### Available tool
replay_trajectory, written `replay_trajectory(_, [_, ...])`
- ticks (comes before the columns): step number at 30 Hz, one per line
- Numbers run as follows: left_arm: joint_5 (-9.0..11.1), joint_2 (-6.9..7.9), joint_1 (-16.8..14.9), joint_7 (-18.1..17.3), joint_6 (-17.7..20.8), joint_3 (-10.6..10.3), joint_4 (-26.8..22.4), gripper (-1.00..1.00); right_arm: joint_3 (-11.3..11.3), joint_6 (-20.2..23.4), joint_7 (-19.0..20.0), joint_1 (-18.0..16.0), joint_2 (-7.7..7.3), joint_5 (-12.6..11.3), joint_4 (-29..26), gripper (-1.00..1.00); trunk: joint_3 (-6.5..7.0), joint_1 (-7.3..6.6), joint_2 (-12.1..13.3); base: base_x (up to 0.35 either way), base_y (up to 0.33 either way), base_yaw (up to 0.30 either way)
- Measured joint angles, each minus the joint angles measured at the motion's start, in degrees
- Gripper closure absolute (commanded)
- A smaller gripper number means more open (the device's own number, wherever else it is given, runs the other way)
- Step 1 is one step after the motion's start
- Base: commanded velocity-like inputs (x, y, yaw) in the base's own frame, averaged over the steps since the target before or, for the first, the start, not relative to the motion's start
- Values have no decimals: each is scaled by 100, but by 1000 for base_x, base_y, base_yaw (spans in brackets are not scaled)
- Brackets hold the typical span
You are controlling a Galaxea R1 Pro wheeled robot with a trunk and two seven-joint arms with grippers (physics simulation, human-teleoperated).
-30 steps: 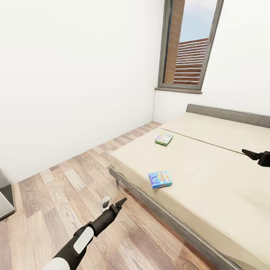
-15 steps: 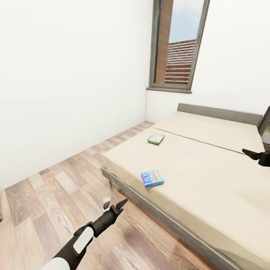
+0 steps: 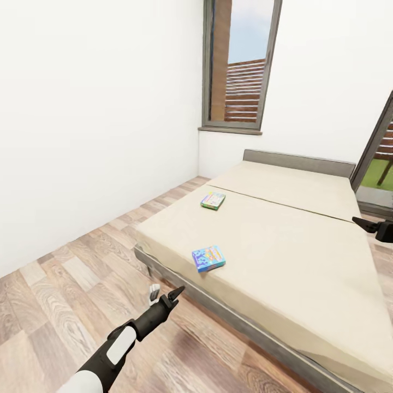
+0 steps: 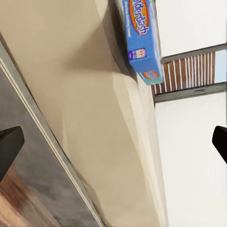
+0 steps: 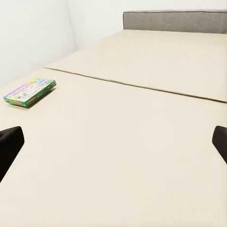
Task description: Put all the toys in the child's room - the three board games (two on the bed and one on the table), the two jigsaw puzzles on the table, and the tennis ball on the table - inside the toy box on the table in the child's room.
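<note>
Two board games lie on the cream bed (image 3: 284, 240). A small blue one (image 3: 208, 258) rests near the bed's front edge, also seen as a blue board game (image 4: 142, 38) in the left wrist view. A green-edged one (image 3: 213, 200) lies farther back, also the green-edged game (image 5: 30, 92) in the right wrist view. My left gripper (image 3: 164, 293) hangs open over the floor, short of the bed's edge, holding nothing. My right gripper (image 3: 367, 223) is at the right edge over the mattress; its fingertips stand wide apart in the right wrist view, empty.
Wood floor (image 3: 65, 284) runs between the white wall (image 3: 93, 125) and the bed's grey frame (image 3: 229, 319). A tall window (image 3: 240, 65) stands behind the bed, a grey headboard (image 3: 297, 161) below it. A glass door (image 3: 379, 164) shows at the right.
The whole view has swung rightward, so bed and window sit further left in the picture and a door has come into sight. Both arms hold the same pose.
</note>
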Motion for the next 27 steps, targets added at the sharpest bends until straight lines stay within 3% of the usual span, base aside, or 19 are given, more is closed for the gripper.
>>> replay_trajectory(5, [62, 1, -139, 114, 26, 305, 5, -100, 0, 0, 0, 1, 0, 0, -1, -100, 0, 0, 0, 0, 0, -18])
replay_trajectory(6, [93, -5, -208, 298, 30, 442, 7, -100, 3, 0, 0, 2, 1, 0, 0, -100, 0, 0, 0, 0, 0, -8])
replay_trajectory(9, [149, -49, -370, 873, 68, 597, 9, -100, 3, -4, 0, 1, 1, 1, -1, -100, 0, 0, 0, 0, 0, -4])
replay_trajectory(15, [289, -77, -509, 1309, 100, 683, 12, -100, 8, -5, 0, 2, 37, 0, -1, -100, 0, 0, 0, 0, 0, -13])
replay_trajectory(20, [343, -87, -533, 1383, 88, 694, 12, -100, 15, -8, 1, 3, 141, 0, -3, -100, 0, 0, 0, 0, 0, -192])
replay_trajectory(27, [348, -93, -536, 1309, 31, 678, 11, -100, 17, -9, 1, 3, 156, 0, -3, -100, 0, 0, 0, 0, 0, -275])
